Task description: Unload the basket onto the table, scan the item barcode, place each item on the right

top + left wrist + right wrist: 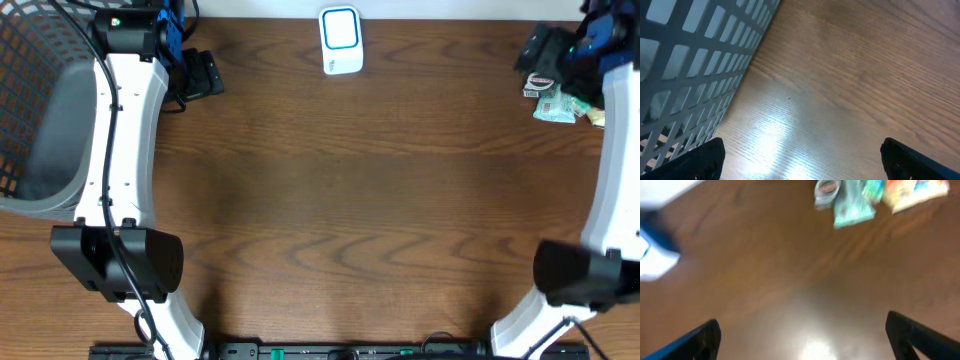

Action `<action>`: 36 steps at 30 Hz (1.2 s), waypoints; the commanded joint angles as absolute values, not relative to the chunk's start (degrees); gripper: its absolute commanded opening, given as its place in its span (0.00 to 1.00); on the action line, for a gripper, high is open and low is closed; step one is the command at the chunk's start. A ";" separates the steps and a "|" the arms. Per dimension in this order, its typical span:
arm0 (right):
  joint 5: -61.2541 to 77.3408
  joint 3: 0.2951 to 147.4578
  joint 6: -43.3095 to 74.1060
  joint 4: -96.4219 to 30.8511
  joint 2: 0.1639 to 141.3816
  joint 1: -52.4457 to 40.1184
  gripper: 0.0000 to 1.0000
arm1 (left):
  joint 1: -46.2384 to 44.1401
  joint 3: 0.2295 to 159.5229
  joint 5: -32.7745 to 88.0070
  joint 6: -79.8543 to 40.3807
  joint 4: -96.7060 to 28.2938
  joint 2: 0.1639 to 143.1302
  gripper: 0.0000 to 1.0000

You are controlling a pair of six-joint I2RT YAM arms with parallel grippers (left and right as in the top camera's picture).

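Overhead view, contents of the wooden table (360,200):

1. Scanner (341,41): white body with a blue-framed face, at the 12 o'clock edge, standing alone.
2. Packets (556,103): a small cluster of items at about 2 o'clock, near the far right corner. It holds a pale green pouch, a piece with red and white print, and a yellow edge showing beside the right arm (615,150). No barcode can be read.
3. Basket (40,120): grey mesh, at 9 to 10 o'clock, overhanging the left edge.
4. Left gripper (203,74): black, at 11 o'clock between basket and scanner, on the end of the white left arm (125,130).
5. Right gripper (545,50): dark, at 2 o'clock, just above the packets on the far side.

Left wrist view: both fingertips (695,161) sit at the bottom corners, spread wide with only bare wood between them, so the pincer is released. The basket wall fills 9 to 11 o'clock.

Right wrist view (blurred): fingertips (690,344) are likewise far apart and grasp nothing. The packets lie at 12 to 1 o'clock, well apart from the fingers, and the scanner is at 9 o'clock.
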State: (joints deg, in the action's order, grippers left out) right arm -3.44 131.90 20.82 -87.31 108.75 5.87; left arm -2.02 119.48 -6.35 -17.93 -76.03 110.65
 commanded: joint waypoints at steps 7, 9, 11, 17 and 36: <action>-7.55 131.66 20.10 -97.34 103.50 -6.81 0.99 | -1.93 119.15 -6.94 -17.43 -76.07 111.22 0.98; -7.57 130.15 19.42 -97.32 101.16 -9.13 0.99 | -1.93 119.15 -6.94 -17.45 -76.07 111.22 0.98; -7.53 127.42 18.06 -97.32 98.35 -11.33 0.99 | -1.93 119.15 -6.94 -17.45 -76.07 111.22 0.98; -8.19 112.31 17.96 -97.32 88.68 -15.07 0.99 | -1.93 119.15 -6.94 -17.45 -76.07 111.22 0.98; 5.91 96.73 20.36 -97.30 83.66 -15.09 0.99 | -1.93 119.15 -6.94 -17.45 -76.07 111.22 0.98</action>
